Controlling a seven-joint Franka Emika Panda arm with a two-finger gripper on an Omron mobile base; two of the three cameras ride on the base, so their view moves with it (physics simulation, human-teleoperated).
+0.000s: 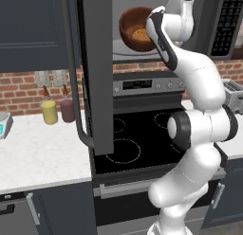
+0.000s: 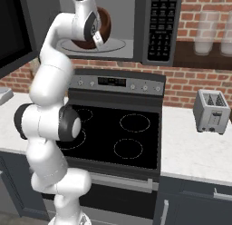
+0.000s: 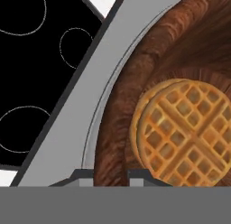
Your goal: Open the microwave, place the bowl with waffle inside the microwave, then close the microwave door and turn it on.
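Jaws [image 3: 110,175] clamped on near rim of bowl [image 3: 135,83], one fingertip [image 3: 81,175] outside the wall, the other inside; rim pinch kept waffle [image 3: 182,133] clear of the grip. Bowl held tilted inside microwave [image 2: 156,51], over round turntable [image 2: 113,46]; probably not yet resting flat, contact under the bowl hard to read. Waffle lay just ahead of the jaws, low in the bowl.

Microwave door [image 1: 97,73] swung fully out, standing edge-on well to one side of the jaws, long bar handle [image 1: 76,87] facing outward; left the opening free for the wrist. Front lip of the cavity floor ran just behind and below the jaws, stove [image 3: 40,60] well below that. Keypad strip [image 2: 162,24] off to the other side, clear of the arm. Room above the bowl rim looked tight against the cavity ceiling; straight pull-back path open once released. Toaster [image 2: 210,111] on counter [image 2: 195,151] well away, no obstacle.
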